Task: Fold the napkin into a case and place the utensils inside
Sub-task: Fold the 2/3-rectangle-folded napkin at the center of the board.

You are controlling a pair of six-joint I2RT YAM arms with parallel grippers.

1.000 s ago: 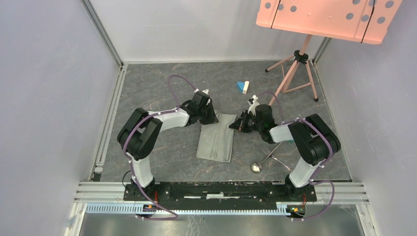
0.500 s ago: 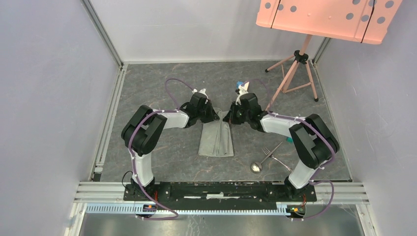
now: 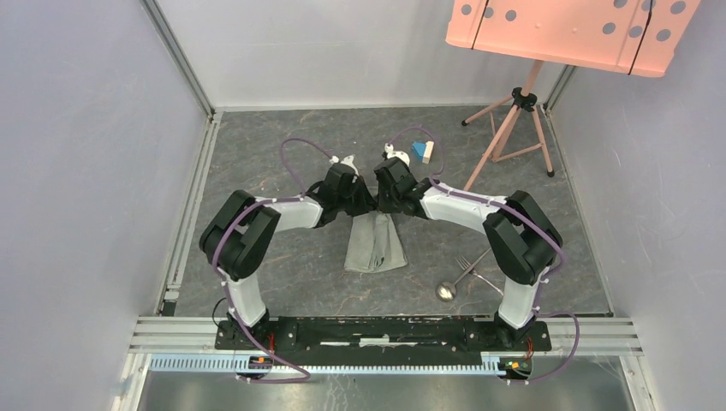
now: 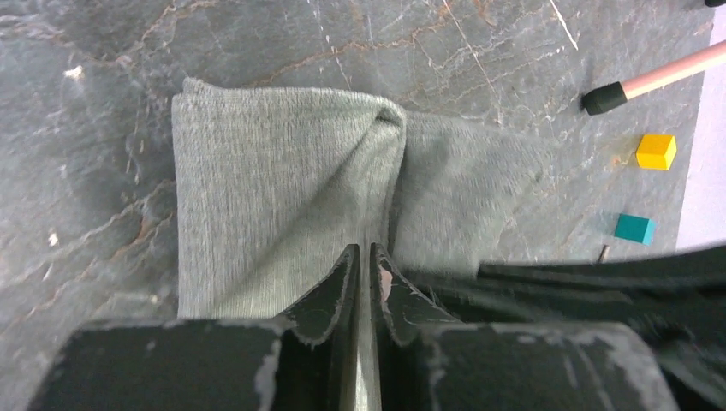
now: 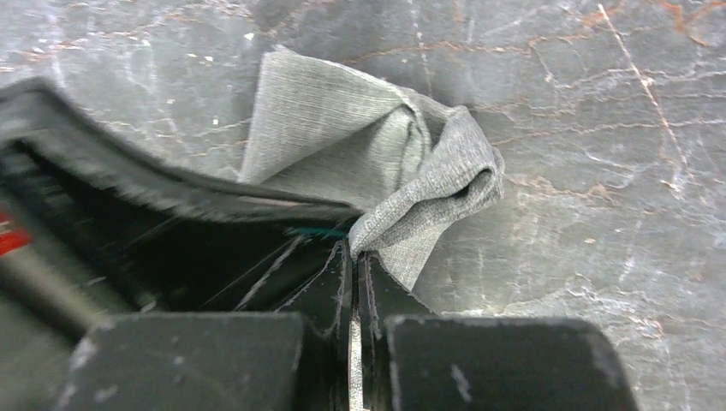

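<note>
Napkin (image 3: 375, 244) plain grey, left gripper over it, right gripper clamped on it

No lettering, label, brand, number or sign can be read anywhere: the napkin (image 3: 374, 244), desk (image 3: 274, 145) and pink board (image 3: 565, 34) bear none.

pink board (image 3: 569, 30) on tripod (image 3: 518, 107) | blue block (image 3: 419, 149) beside white block (image 3: 429, 152) | yellow block (image 4: 656, 151) near teal block (image 4: 634, 229)
</note>
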